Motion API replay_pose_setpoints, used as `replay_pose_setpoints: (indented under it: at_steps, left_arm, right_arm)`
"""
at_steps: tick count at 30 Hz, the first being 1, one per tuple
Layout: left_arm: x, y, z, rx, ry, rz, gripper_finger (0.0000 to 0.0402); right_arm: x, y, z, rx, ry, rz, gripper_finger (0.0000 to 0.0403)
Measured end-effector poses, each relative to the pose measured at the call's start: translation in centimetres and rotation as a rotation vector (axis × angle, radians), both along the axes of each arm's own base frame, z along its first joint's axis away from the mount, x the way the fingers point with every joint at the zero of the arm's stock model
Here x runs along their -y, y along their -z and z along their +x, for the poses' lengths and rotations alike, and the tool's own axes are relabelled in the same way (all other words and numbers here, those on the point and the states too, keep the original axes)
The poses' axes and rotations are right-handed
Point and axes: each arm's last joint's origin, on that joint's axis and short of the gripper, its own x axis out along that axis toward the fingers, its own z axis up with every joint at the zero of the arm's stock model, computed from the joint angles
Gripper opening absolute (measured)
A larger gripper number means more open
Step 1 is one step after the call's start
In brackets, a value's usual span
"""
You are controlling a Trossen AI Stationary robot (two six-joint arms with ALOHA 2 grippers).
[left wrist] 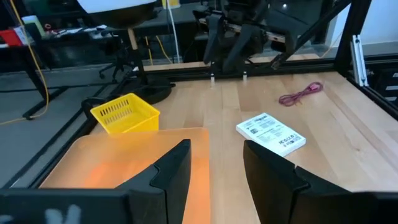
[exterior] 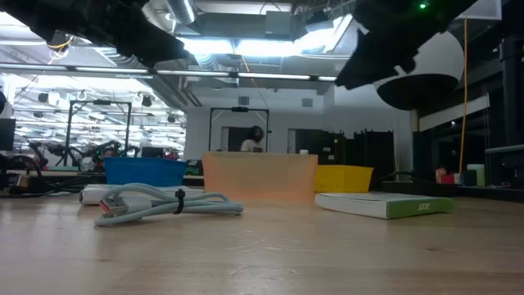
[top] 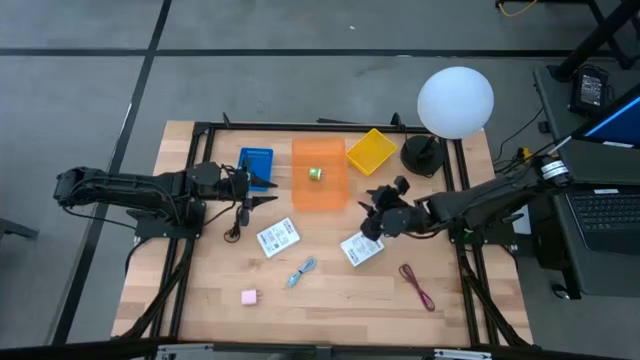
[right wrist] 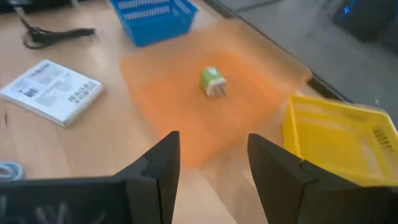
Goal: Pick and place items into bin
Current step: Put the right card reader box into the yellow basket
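Observation:
The orange bin (top: 319,175) stands at the table's middle back with a tiny greenish cube (right wrist: 212,81) lying on its floor. Two white printed packets (top: 277,237) (top: 362,248), a light-blue cord (top: 301,271), a pink cube (top: 249,297), a dark-red cord (top: 418,286) and a black cord (top: 236,222) lie flat on the wood. My left gripper (top: 272,192) hovers open just left of the bin. My right gripper (top: 368,212) hovers open right of the bin, above the right packet's far end, with nothing between its fingers (right wrist: 163,163).
A blue basket (top: 256,165) stands left of the bin and a yellow basket (top: 371,151) right of it. The white globe lamp (top: 455,100) stands on its black base at the back right. A black frame rail (top: 300,127) rims the table.

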Motion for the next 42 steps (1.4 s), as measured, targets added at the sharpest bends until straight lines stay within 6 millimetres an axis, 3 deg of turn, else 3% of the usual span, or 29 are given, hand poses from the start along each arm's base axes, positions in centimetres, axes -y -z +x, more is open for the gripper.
replay_pose_setpoints:
  at_steps: [10, 19, 25, 31, 35, 42]
  left_arm:
    - [0.3, 0.5, 0.3, -0.032, 0.022, -0.085, 0.0143]
    - [2.2, 2.2, 2.5, -0.099, 0.152, -0.121, 0.0143]
    - [3.5, 3.2, 4.6, -0.059, 0.211, -0.118, 0.0143]
    - [4.6, 4.5, 6.3, -0.038, 0.251, -0.124, 0.0143]
    - [5.4, 5.6, 7.3, -0.055, 0.254, -0.223, 0.0143]
    - [7.1, 5.7, 10.9, -0.126, 0.268, -0.239, 0.0143]
  right_arm:
    - [0.1, 0.1, -1.8, -0.081, -0.02, 0.211, 0.0149]
    - [-0.4, 0.5, -2.3, -0.199, -0.098, 0.394, 0.0065]
    - [-0.5, -0.5, -3.5, -0.322, 0.011, 0.502, 0.0005]
    - [-1.4, -0.1, -3.8, -0.334, 0.012, 0.518, 0.0008]
    - [-1.7, 0.9, -3.6, -0.366, 0.031, 0.515, 0.0002]
    - [-2.4, 3.4, -2.4, -0.463, 0.048, 0.496, 0.0001]
